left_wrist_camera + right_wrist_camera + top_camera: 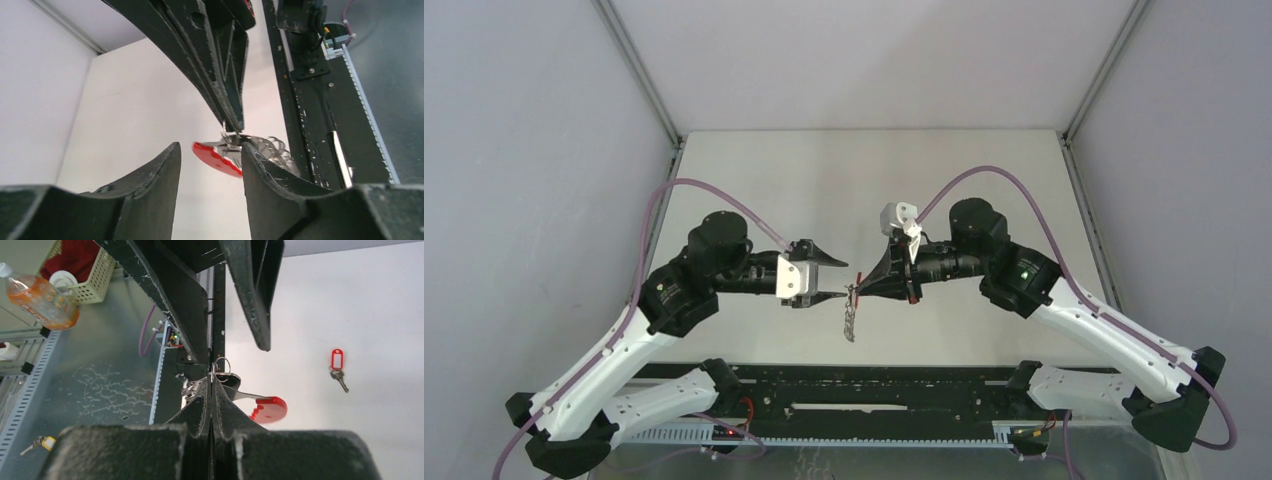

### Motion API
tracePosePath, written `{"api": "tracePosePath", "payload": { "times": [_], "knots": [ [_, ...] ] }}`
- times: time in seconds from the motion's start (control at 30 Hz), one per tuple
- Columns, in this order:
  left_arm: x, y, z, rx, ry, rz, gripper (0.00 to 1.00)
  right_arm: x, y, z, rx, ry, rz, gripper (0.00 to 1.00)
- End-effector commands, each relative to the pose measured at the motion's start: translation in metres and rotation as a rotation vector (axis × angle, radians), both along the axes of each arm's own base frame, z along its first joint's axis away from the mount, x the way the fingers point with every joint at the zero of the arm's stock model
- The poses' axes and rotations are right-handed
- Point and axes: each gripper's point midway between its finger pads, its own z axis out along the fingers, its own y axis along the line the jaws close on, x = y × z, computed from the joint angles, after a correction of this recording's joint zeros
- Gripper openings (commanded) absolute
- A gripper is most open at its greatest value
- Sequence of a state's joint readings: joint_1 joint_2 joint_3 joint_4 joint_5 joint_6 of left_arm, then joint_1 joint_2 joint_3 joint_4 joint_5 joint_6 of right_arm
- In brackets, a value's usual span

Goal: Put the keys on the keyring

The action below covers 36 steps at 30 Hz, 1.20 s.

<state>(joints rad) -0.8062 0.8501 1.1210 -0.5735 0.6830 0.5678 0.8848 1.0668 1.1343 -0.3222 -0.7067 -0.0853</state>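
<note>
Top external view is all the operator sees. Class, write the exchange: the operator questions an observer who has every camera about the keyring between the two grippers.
Operator: Is the right gripper truly closed on the keyring?
Observer: Yes. The right gripper has its fingers pressed together on the keyring, near its small metal loops.
Operator: And the left gripper?
Observer: The left gripper is open; the keyring's red part shows between its fingers.
Operator: I see no loose key.
Observer: A red-tagged key lies on the table, apart from the keyring.

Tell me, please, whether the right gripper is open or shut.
Shut: the right gripper has its fingers pressed together, pinching the keyring.
</note>
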Motion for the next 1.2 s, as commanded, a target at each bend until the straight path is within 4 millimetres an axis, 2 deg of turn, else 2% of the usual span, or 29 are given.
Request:
{"api": "tracePosePath", "payload": {
  "times": [0.0, 0.2, 0.3, 0.87, 1.03, 1.17],
  "knots": [
    [0.007, 0.000, 0.035, -0.084, -0.147, 0.016, 0.52, -0.008, 0.001, 0.037, 0.161, -0.034, 0.038, 0.00],
    [-0.002, 0.003, 0.026, -0.064, -0.180, -0.039, 0.37, -0.006, -0.001, 0.048, 0.262, -0.016, 0.033, 0.00],
    [-0.007, 0.004, 0.023, -0.054, -0.185, -0.067, 0.33, -0.006, -0.001, 0.048, 0.285, -0.005, 0.030, 0.00],
    [-0.014, 0.005, 0.018, -0.047, -0.328, -0.116, 0.35, -0.007, 0.004, 0.042, 0.280, 0.043, 0.058, 0.00],
    [-0.011, 0.007, 0.021, -0.071, -0.370, -0.085, 0.43, -0.007, 0.004, 0.041, 0.276, 0.050, 0.057, 0.00],
    [-0.013, 0.004, 0.022, -0.076, -0.365, -0.097, 0.40, -0.008, 0.005, 0.042, 0.282, 0.052, 0.065, 0.00]
  ]
}}
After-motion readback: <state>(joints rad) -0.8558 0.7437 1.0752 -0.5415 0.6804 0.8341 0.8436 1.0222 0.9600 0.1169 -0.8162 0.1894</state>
